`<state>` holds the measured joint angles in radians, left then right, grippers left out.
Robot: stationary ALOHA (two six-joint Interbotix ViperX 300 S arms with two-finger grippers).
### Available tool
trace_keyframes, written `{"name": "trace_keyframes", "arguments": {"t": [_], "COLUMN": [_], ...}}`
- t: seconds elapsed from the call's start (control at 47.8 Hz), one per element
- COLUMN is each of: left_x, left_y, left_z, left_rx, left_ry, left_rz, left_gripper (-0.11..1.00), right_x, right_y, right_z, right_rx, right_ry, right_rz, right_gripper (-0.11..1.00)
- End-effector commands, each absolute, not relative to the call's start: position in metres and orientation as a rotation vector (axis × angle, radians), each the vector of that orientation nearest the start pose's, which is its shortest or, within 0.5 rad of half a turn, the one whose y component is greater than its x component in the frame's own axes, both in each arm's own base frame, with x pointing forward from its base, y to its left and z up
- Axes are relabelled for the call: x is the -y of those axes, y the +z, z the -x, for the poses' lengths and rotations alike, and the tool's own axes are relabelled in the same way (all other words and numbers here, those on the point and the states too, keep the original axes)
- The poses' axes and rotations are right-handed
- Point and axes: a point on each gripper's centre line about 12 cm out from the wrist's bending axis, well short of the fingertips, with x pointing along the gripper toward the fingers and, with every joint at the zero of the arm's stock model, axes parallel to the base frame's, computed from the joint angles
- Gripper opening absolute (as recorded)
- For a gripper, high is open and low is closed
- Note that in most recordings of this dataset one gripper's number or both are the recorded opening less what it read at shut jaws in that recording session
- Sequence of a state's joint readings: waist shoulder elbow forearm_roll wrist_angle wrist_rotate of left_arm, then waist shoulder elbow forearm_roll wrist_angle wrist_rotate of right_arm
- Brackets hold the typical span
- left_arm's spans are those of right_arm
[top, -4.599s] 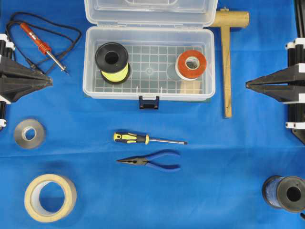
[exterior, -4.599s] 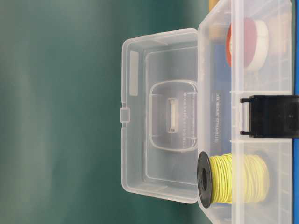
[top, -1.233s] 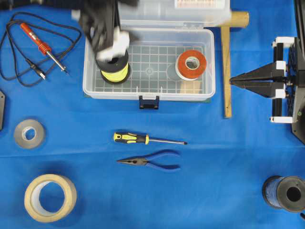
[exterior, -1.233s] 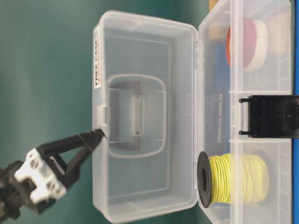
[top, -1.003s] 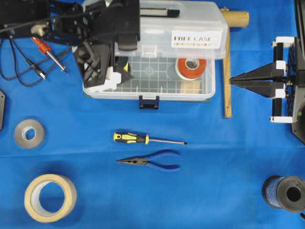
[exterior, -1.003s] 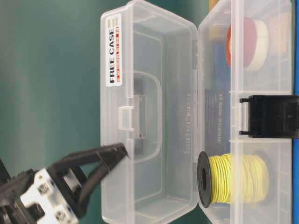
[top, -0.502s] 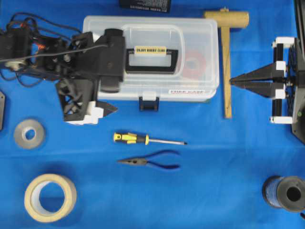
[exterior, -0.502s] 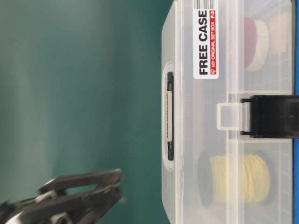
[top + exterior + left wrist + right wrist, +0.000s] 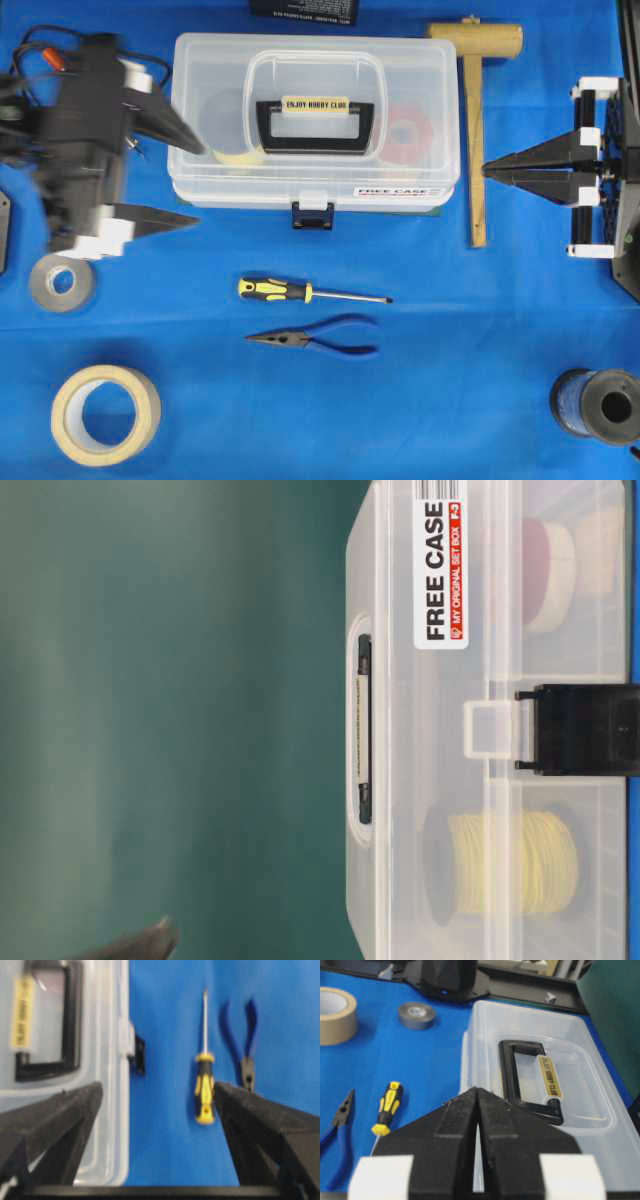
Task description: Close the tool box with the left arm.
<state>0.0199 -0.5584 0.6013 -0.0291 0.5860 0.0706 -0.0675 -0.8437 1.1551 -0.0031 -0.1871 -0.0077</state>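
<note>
The tool box (image 9: 420,90) stands at the back middle of the blue cloth with its clear lid down. The black handle (image 9: 315,125) and cream label (image 9: 316,104) lie flat on top. The dark blue latch (image 9: 312,215) hangs at the front below the lid's tab. My left gripper (image 9: 200,183) is open and empty just left of the box's front left corner, touching nothing. In the left wrist view the box corner (image 9: 107,1060) lies by the left finger. My right gripper (image 9: 490,172) is shut and empty, to the right of the box.
A wooden mallet (image 9: 476,120) lies right of the box. A yellow-black screwdriver (image 9: 300,291) and blue pliers (image 9: 315,338) lie in front of it. A grey tape roll (image 9: 60,282), a masking tape roll (image 9: 105,413) and a black spool (image 9: 600,405) lie nearer the front.
The lid has swung from open to fully down on the box. My left gripper, which pushed it over, has drawn back to the left and off the box. The right arm has moved a little.
</note>
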Motion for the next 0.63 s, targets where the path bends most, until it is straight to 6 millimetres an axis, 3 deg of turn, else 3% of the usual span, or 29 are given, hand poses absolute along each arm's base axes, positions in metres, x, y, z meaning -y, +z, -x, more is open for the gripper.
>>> {"name": "trace_keyframes", "arguments": {"t": [0.0, 0.209, 0.606], "left_x": [-0.004, -0.004, -0.004], "left_y": [0.340, 0.324, 0.256], "left_z": [-0.268, -0.225, -0.165], "left_rx": [-0.486, -0.295, -0.102], "left_ry": [-0.002, 0.008, 0.023], "left_rz": [-0.037, -0.029, 0.027], "left_gripper": [0.89, 0.89, 0.89], "right_x": [0.015, 0.015, 0.015], "right_y": [0.269, 0.270, 0.269], "right_z": [-0.219, -0.219, -0.220], "right_rx": [-0.111, -0.105, -0.106], "right_ry": [-0.067, -0.068, -0.067], "right_rz": [0.007, 0.007, 0.007], "right_gripper": [0.00, 0.00, 0.00]}}
